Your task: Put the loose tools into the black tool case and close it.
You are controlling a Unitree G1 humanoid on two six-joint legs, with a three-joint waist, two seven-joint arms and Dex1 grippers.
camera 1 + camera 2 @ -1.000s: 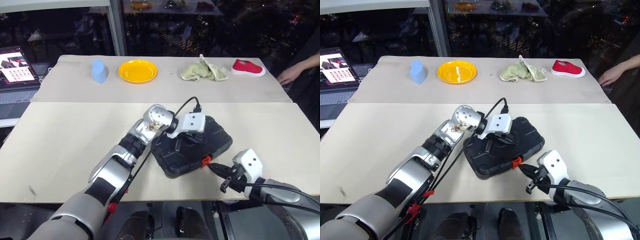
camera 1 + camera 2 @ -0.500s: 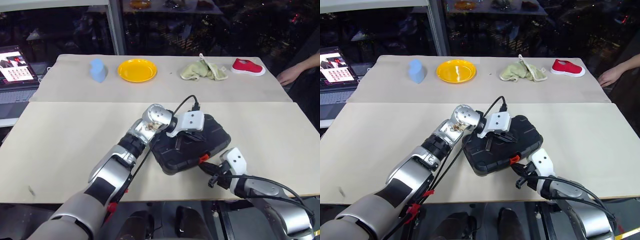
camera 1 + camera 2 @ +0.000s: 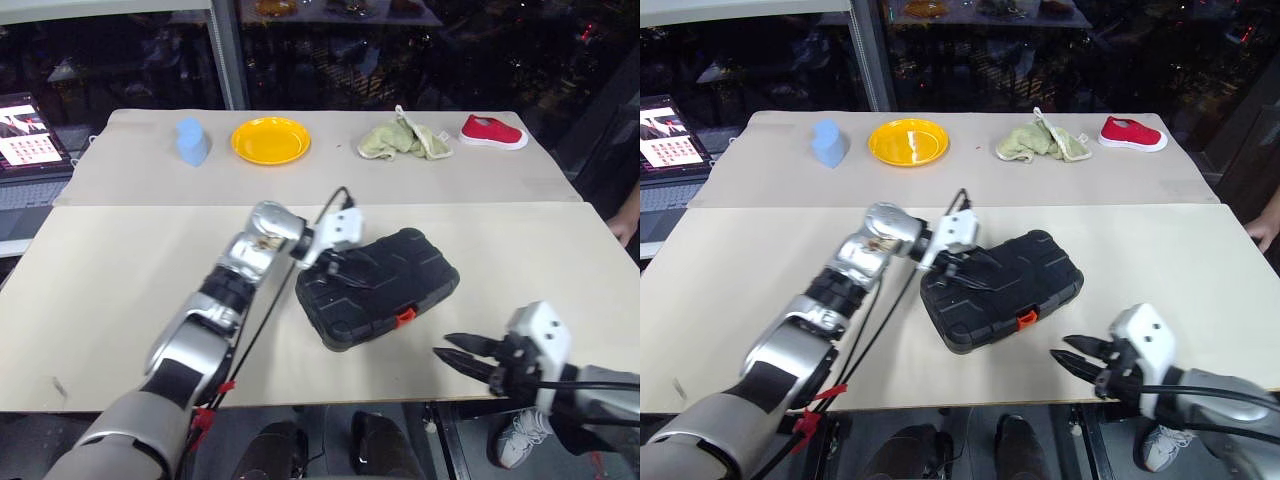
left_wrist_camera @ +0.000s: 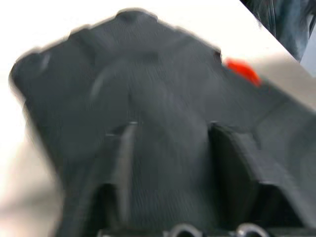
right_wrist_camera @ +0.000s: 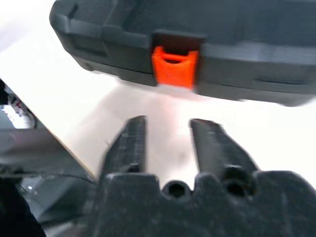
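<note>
Both end effectors (image 3: 462, 352) off case (image 3: 385, 285) now

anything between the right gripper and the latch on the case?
Nothing visible. The right gripper is open and faces the orange latch of the closed black case, with bare table between them.

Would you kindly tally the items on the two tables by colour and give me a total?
Black: 1, the tool case
Yellow: 1, the plate
Blue: 1, the blue object
Green: 1, the cloth
Red: 1, the shoe
Total: 5
</note>
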